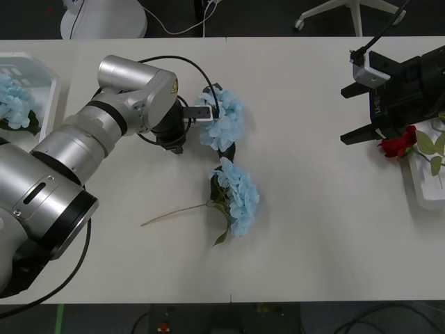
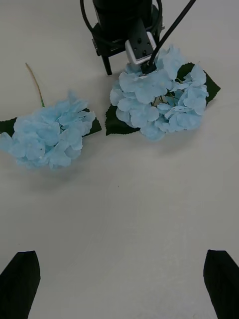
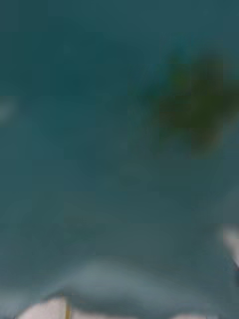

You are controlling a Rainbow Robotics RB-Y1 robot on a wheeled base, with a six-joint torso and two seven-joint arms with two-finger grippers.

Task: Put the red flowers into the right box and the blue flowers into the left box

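A blue flower [image 1: 224, 120] [image 2: 159, 102] lies mid-table, and my left gripper [image 1: 197, 126] [image 2: 130, 56] is at its left side, a fingertip clear of the petals. The left wrist view is a close blur of blue petals [image 3: 99, 149]. A second blue flower [image 1: 237, 198] [image 2: 46, 133] lies just in front, its tan stem pointing left. A third one [image 1: 14, 104] rests in the left box [image 1: 46, 78]. My right gripper [image 1: 352, 113] [image 2: 119, 284] hovers open at the right. A red flower [image 1: 398, 145] lies at the rim of the right box [image 1: 421, 186].
Bare white tabletop stretches between the two blue flowers and the right gripper. The near table edge runs along the bottom of the front view. Chair bases and cables stand on the floor beyond the far edge.
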